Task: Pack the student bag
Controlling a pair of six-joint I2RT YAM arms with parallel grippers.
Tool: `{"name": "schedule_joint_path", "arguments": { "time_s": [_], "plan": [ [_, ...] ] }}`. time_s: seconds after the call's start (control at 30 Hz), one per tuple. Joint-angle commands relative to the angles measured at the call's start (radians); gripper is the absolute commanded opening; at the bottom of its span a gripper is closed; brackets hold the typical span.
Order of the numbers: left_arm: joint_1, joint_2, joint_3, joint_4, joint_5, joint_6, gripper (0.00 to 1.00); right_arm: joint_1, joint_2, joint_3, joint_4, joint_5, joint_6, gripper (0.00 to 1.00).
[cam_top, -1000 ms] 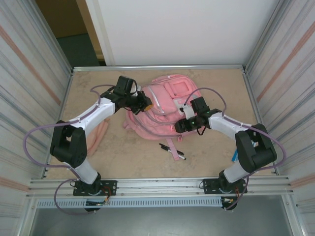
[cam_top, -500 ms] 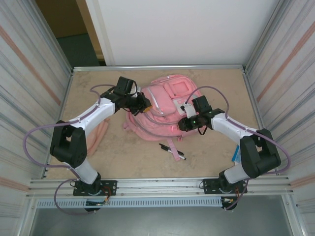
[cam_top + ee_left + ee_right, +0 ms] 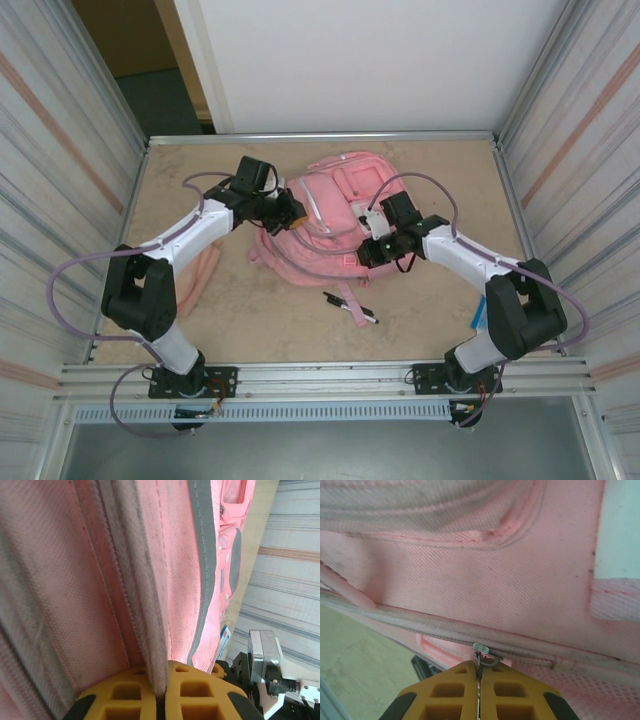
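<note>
While both arms reach in over the table [image 3: 190,170], you have the student bag [image 3: 325,228] lying flat just past the middle, toward the far wall, with a gripper at each side.

The left gripper [image 3: 297,218] is at the bag's left edge. In the left wrist view its yellow fingers [image 3: 97,700] are clamped on a raised fold of pink fabric that has a zip line running along it. The right arm's wrist block [image 3: 264,652] shows over the bag's right side.

The right gripper [image 3: 366,254] is at the bag's near-right edge. In the right wrist view its fingers [image 3: 465,672] are pressed together on the small metal zipper pull [image 3: 484,651], which sits on the zip seam just below a white patch [image 3: 620,530].

Things around it:
- Two dark pens [image 3: 351,308] lie on the table on the near side of the bag, under its trailing strap and just below the right gripper.
- A narrow pink pouch [image 3: 206,272] lies left of the bag, beside the left forearm, and does not touch the bag.
- A blue item [image 3: 478,318] is half hidden by the right arm's elbow, so you cannot tell what it is.
- The right arm's purple cable [image 3: 420,182] arcs over the bag's right side.
- A pink strap [image 3: 262,253] trails off the middle of the bag's near edge.

Striped fabric curtains [image 3: 60,150] close in the left and right sides.
</note>
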Motion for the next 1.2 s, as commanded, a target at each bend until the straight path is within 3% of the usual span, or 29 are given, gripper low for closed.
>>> {"name": "schedule_joint_path", "arguments": {
  "time_s": [0.0, 0.23, 0.33, 0.57, 0.83, 1.03, 1.17],
  "plan": [
    [-0.006, -0.005, -0.008, 0.054, 0.03, 0.017, 0.0, 0.048, 0.059, 0.082, -0.126, -0.074, 0.036, 0.04],
    [-0.006, 0.0, -0.031, 0.075, -0.01, 0.013, 0.0, 0.053, 0.261, 0.29, -0.512, -0.085, -0.035, 0.03],
    [-0.007, -0.004, -0.036, 0.085, -0.007, 0.007, 0.0, 0.055, 0.287, 0.318, -0.563, -0.07, -0.022, 0.01],
    [-0.012, -0.011, -0.121, 0.189, 0.006, -0.075, 0.0, 0.143, 0.261, 0.309, -0.27, -0.245, 0.221, 0.02],
    [-0.04, -0.01, -0.147, 0.251, -0.016, -0.129, 0.0, 0.229, 0.226, 0.301, -0.064, -0.198, 0.42, 0.07],
    [-0.042, -0.012, -0.163, 0.261, -0.021, -0.125, 0.0, 0.244, 0.181, 0.236, -0.029, -0.082, 0.436, 0.08],
    [-0.04, -0.019, -0.177, 0.257, -0.025, -0.118, 0.0, 0.239, 0.159, 0.189, -0.02, -0.099, 0.418, 0.13]
  ]
}}
